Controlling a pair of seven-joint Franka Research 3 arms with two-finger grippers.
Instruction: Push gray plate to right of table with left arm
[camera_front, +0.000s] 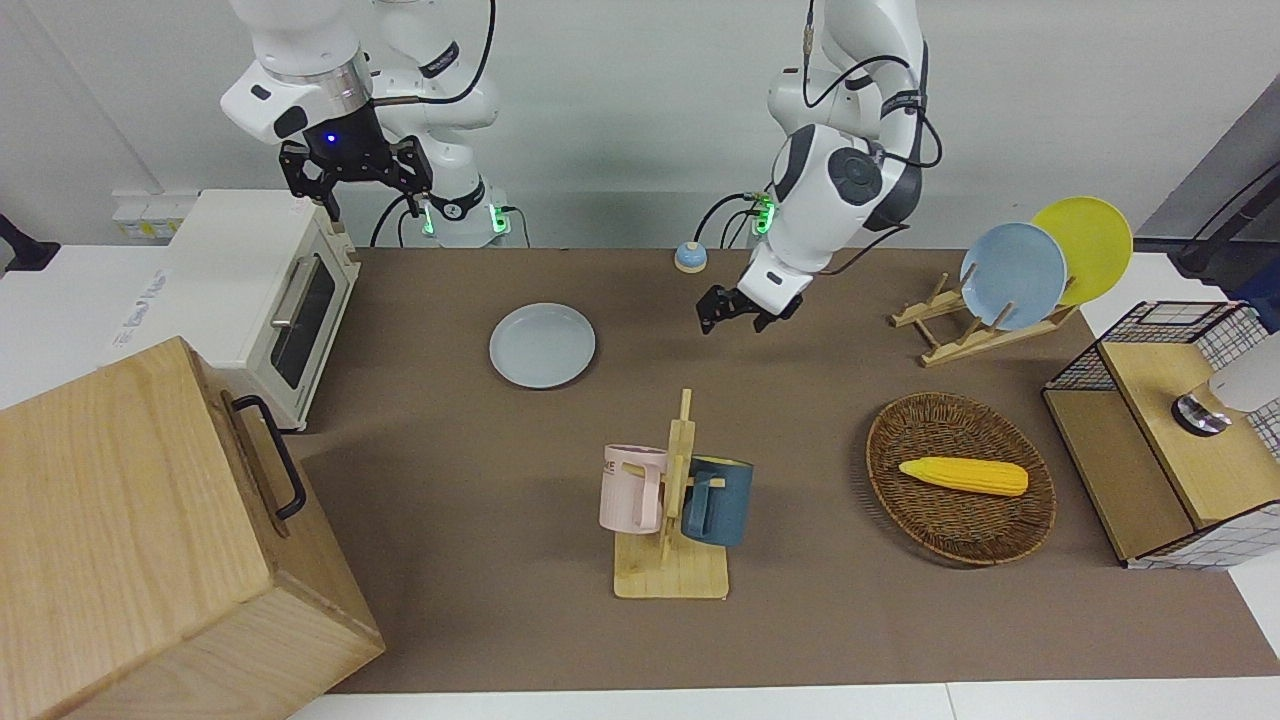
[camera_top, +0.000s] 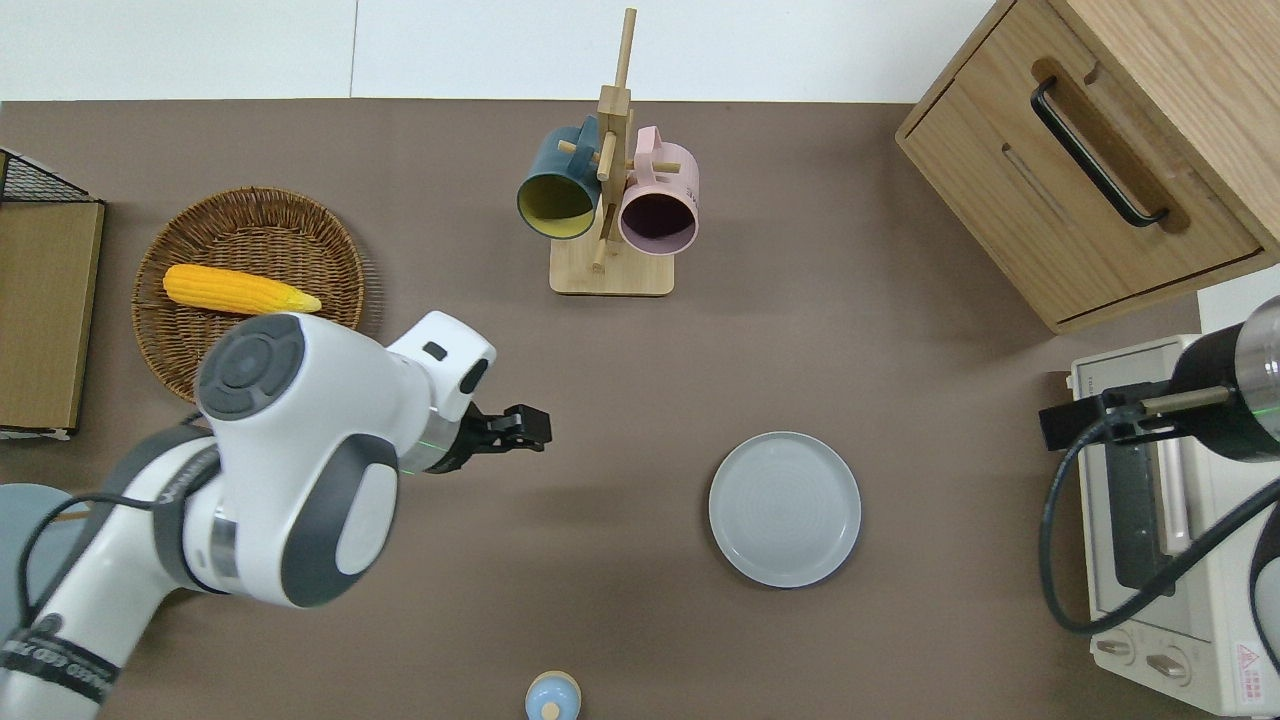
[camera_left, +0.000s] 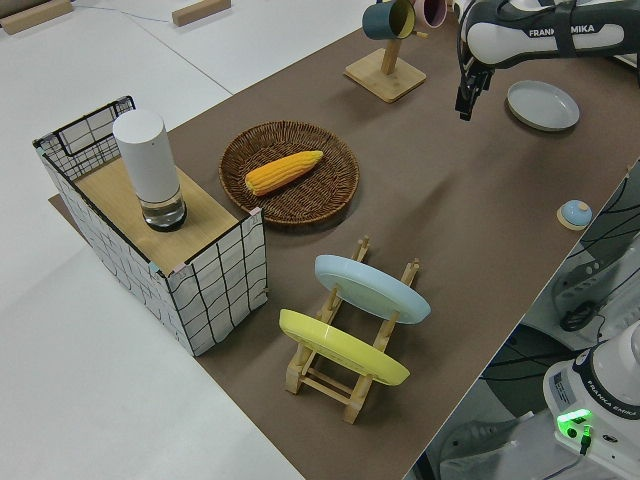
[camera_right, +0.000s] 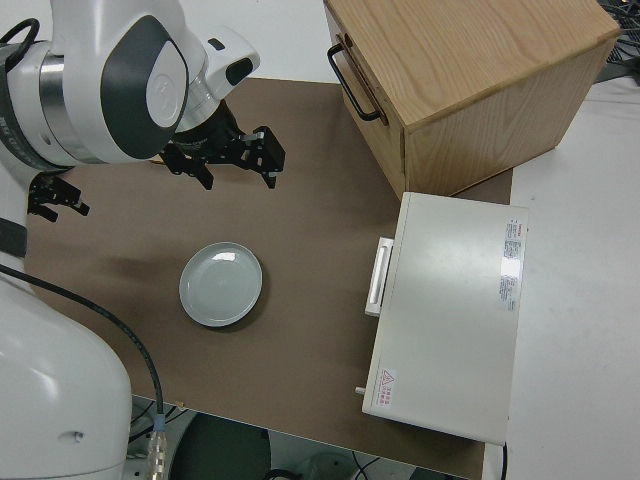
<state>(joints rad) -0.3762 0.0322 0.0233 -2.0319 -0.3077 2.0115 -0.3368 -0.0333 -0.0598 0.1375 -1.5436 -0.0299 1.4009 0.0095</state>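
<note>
The white jointed left arm (camera_top: 270, 480) hovered over the matte brown table (camera_top: 640, 400), its black two-finger gripper (camera_top: 527, 428) wide open and empty, well short of the round pale gray plate (camera_top: 785, 509); the push remained undone.

The brown matte table (camera_top: 900, 400) carried a pale gray round plate (camera_top: 785, 509), a woven wicker basket (camera_top: 250, 215), a wooden mug rack (camera_top: 611, 272) and a wooden plate rack (camera_front: 960, 335).
</note>
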